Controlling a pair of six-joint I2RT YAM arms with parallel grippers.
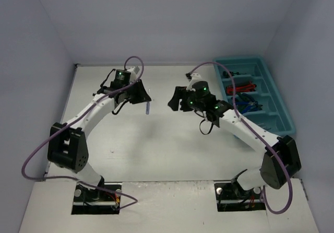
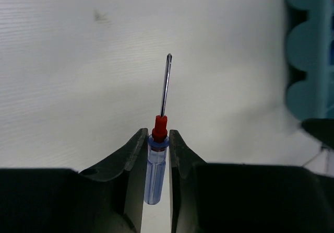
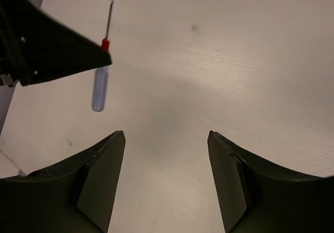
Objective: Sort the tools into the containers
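Observation:
My left gripper is shut on a slim screwdriver with a clear blue handle, a red collar and a thin metal shaft pointing away from the wrist. From above, the left gripper holds the screwdriver over the table's middle. The right wrist view shows the same screwdriver at upper left. My right gripper is open over bare table with nothing between its fingers, and from above the right gripper faces the left one. The teal tray lies at the far right with tools in its compartments.
White walls close in the table on the left, back and right. The tray's scalloped rim shows at the right edge of the left wrist view. Purple cables loop above both arms.

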